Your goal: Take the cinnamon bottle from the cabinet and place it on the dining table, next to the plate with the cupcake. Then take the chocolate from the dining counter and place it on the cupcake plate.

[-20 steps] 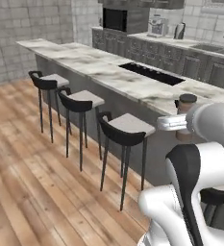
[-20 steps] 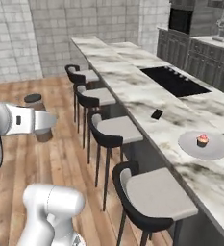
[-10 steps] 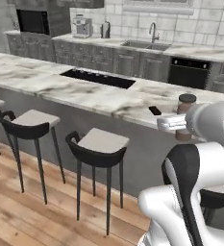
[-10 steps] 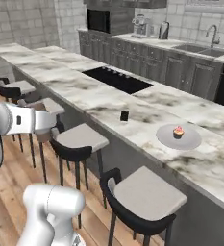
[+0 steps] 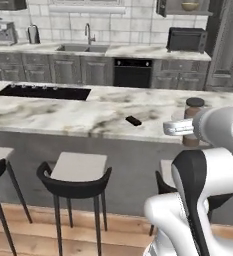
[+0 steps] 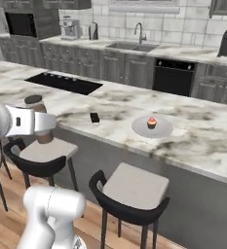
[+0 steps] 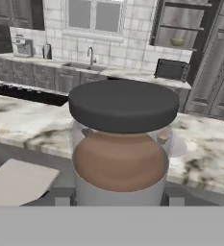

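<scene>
The claw (image 7: 118,201) grips the cinnamon bottle (image 7: 120,144), jaws closed on its body, short of the tabletop (image 6: 202,131). Beyond lie the chocolate (image 6: 94,117) and the plate (image 6: 160,129); setting down carelessly could knock the cupcake (image 6: 152,122).

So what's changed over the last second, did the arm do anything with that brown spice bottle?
Mostly the base drove: both base views swung round to face the white-grey marble island square on. The gripper stays shut on the reddish-brown, dark-capped cinnamon bottle, carried along, not let go. The dark flat chocolate bar and the pale round cupcake plate lie on the marble as before.
</scene>
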You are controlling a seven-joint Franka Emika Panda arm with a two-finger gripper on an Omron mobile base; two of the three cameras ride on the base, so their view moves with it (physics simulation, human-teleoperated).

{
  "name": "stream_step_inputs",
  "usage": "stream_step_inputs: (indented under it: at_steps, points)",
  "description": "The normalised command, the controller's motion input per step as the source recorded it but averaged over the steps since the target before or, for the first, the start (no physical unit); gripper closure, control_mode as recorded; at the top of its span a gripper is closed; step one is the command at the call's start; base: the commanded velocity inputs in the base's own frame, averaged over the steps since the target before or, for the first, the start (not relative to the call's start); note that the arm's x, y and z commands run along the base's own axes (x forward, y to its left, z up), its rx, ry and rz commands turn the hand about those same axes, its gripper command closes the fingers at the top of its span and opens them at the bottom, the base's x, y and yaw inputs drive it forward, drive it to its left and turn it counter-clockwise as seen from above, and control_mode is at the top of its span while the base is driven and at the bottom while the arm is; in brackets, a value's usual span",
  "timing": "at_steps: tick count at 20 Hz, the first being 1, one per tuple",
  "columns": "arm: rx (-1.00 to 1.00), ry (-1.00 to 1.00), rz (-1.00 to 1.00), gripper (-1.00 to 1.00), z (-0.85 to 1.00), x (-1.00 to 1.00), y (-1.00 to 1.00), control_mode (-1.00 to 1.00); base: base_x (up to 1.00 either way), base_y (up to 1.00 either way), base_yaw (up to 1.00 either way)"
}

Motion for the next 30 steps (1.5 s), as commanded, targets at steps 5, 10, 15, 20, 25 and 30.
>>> stream_step_inputs:
  at_steps: [5, 10, 15, 20, 25, 30]
  points:
    - [0.00, 0.00, 0.00, 1.00, 0.00, 0.00, 0.00, 1.00, 0.59, 0.43, -0.35]
    - [0.00, 0.00, 0.00, 1.00, 0.00, 0.00, 0.00, 1.00, 0.53, 0.50, -0.28]
    - [0.00, 0.00, 0.00, 1.00, 0.00, 0.00, 0.00, 1.00, 0.31, 0.58, -0.28]
    - [0.00, 0.00, 0.00, 1.00, 0.00, 0.00, 0.00, 1.00, 0.25, 0.65, -0.23]
    - [0.00, 0.00, 0.00, 1.00, 0.00, 0.00, 0.00, 1.00, 0.56, 0.00, -0.19]
    - [0.00, 0.00, 0.00, 1.00, 0.00, 0.00, 0.00, 1.00, 0.38, -0.17, -0.09]
